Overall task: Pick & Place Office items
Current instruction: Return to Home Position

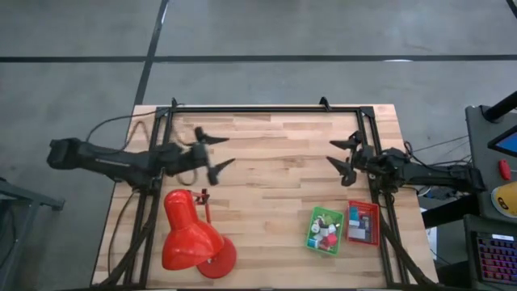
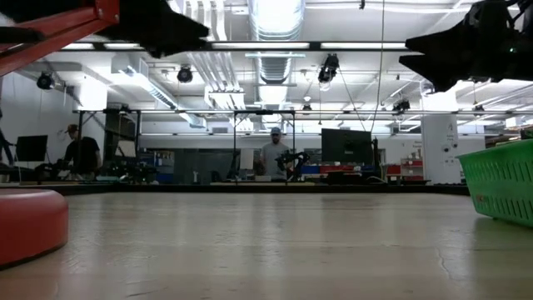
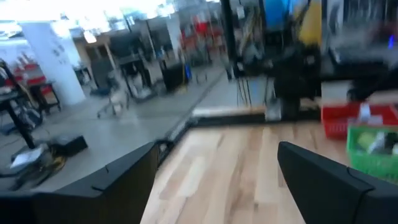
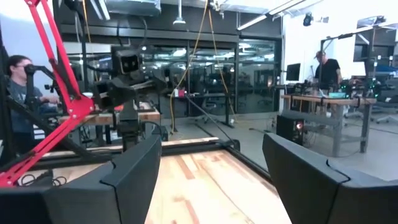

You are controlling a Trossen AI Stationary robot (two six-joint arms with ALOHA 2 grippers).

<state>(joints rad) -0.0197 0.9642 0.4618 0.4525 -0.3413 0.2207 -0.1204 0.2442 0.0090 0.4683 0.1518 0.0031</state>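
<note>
A: Where are the tiny cube-and-block office items (image 1: 326, 229) lying?

B: The ones I can see are sitting in two trays toward the lower right corner of the pale wooden plank tabletop (image 1: 275, 174), as the high view is showing it. White, green and pink pieces are lying in the green slatted plastic tray (image 1: 309, 234). Blue ones are lying in the red plastic tray (image 1: 363, 204) standing just beside it, on the side nearer the right arm.

A: What is the left hand (image 1: 220, 153) doing?

B: It is hovering over bare wood on the left half, spread wide and gripping nothing. Its own camera is looking out between the two dark fingers (image 3: 118, 186) toward the trays.

A: And the right hand (image 1: 340, 154)?

B: It is hanging over the right half, pointing toward the left one and well apart from it, only partly open and carrying nothing. In the low view both arms are showing only as dark shapes at the top, clear of the wood.

A: Is anything else standing there?

B: A big glossy red desk lamp (image 1: 187, 234) is occupying the lower left corner — round base resting on the tabletop, shade spreading beside it, just below the left arm in the high view.

A: And beyond the tabletop?

B: A person in dark clothes (image 2: 82, 154) is showing behind a bench on the left of the low view, and another person (image 2: 275, 152) is showing farther back near the middle.
</note>
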